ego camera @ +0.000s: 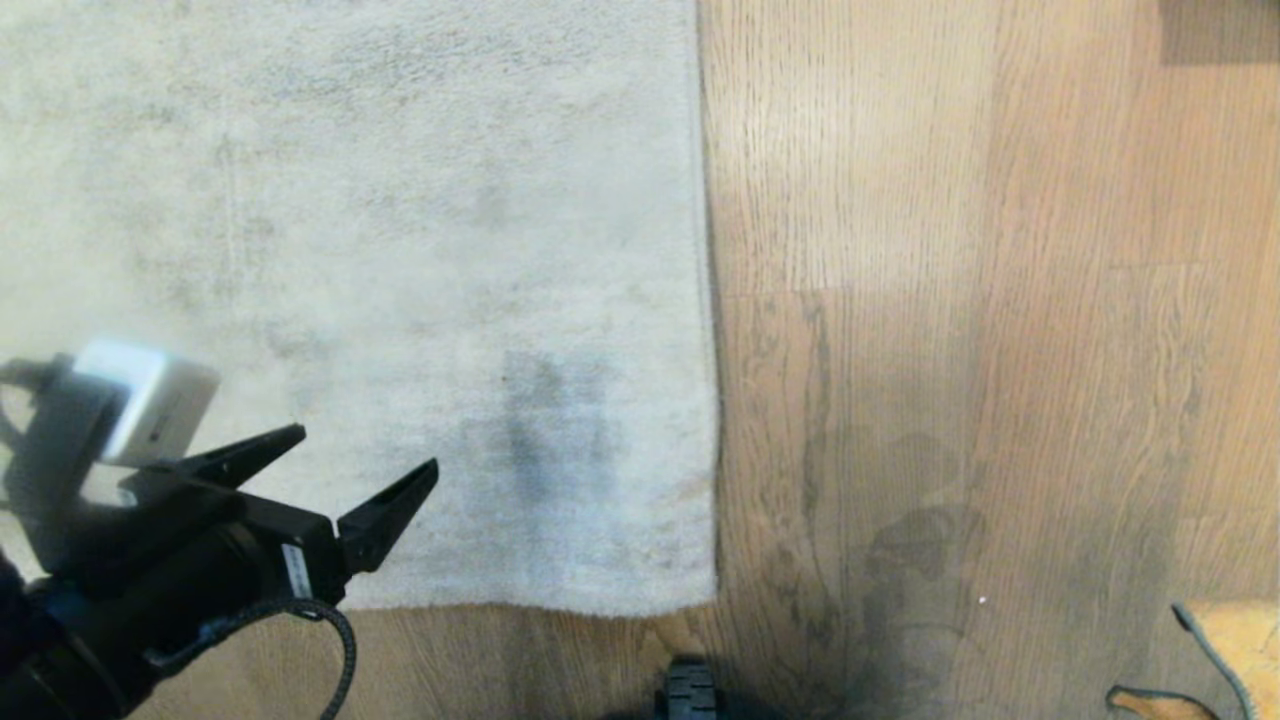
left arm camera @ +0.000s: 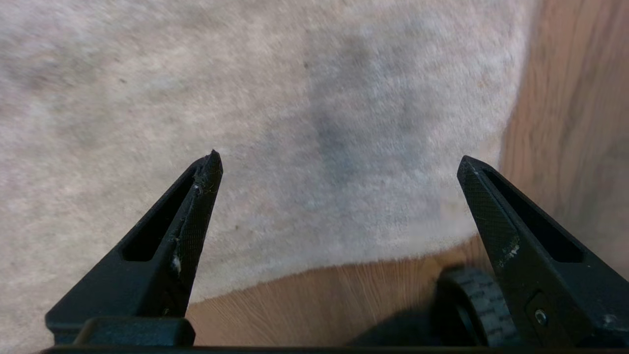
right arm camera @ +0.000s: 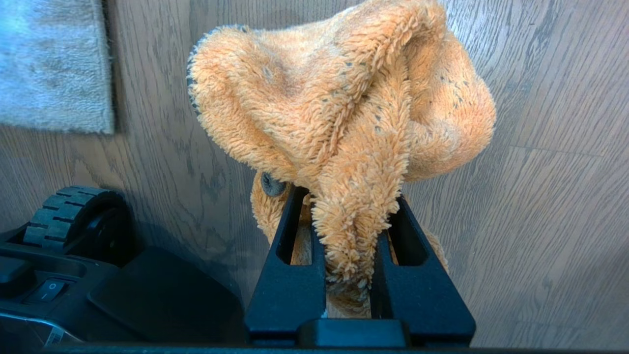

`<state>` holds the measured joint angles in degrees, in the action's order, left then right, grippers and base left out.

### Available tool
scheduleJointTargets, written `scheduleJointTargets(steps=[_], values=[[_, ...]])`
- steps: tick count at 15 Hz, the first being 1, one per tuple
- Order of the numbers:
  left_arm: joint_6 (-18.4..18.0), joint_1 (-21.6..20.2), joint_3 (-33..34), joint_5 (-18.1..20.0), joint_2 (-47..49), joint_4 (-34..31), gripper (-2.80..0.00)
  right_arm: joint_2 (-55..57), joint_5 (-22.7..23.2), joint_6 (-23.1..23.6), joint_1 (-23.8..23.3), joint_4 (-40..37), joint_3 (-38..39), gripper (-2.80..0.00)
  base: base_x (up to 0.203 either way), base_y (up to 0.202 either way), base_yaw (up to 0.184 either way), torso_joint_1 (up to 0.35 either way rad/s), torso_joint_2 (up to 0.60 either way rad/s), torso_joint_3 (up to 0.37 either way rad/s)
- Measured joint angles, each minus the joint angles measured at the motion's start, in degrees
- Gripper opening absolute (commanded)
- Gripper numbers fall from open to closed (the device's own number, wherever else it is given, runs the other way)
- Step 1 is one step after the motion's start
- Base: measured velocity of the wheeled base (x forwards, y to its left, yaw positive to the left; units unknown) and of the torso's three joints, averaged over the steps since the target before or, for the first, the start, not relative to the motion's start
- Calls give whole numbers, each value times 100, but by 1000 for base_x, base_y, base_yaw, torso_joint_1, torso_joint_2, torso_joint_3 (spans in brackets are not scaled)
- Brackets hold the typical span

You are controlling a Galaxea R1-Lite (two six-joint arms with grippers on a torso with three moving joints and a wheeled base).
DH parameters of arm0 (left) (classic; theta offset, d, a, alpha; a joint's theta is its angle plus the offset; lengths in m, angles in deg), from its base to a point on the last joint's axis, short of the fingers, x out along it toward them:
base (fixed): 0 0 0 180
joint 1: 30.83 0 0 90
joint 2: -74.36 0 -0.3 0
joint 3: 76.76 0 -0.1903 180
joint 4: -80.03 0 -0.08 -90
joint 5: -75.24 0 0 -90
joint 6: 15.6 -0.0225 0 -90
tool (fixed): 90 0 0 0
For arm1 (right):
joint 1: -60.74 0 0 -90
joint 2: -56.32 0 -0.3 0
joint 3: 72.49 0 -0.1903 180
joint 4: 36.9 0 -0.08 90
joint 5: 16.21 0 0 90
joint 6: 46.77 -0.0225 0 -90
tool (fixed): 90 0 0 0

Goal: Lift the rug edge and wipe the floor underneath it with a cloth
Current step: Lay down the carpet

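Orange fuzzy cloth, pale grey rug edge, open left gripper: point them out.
Orange fuzzy cloth (right arm camera: 344, 113), right wrist view, bunched middle.
Pale grey rug edge (ego camera: 560, 603), head view, near border.
Left gripper (ego camera: 365, 465), head view, between fingertips.

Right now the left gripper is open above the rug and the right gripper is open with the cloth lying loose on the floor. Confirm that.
Not quite. The right wrist view shows the right gripper shut on the cloth, holding it above the floor. The left gripper is indeed open above the rug.

Setting: home interior, prob. living rm; pale grey pile rug on wood-grain plank floor.
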<state>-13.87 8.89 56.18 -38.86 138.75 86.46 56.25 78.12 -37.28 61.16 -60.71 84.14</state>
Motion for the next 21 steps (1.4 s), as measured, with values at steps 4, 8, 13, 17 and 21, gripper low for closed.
scheduleJointTargets(steps=[4, 8, 13, 17, 21], values=[[38, -4, 248, 372, 110, 8, 0, 0, 0, 0, 0, 0, 0, -280, 0, 0, 0, 0, 0, 0], [165, 13, 302, 482, 439, 18, 0, 0, 2, 1, 2, 0, 0, -280, 0, 0, 0, 0, 0, 0], [288, 80, 217, 479, 928, 20, -280, 0, 0, 1, 2, 0, 0, -280, 0, 0, 0, 0, 0, 0], [333, 101, 219, 495, 1508, 208, -280, 0, 0, 0, 2, 2, 0, -280, 0, 0, 0, 0, 0, 0], [319, 107, 453, 401, 2182, 1112, -280, 0, 2, 0, 0, 0, 0, -280, 0, 0, 0, 0, 0, 0]])
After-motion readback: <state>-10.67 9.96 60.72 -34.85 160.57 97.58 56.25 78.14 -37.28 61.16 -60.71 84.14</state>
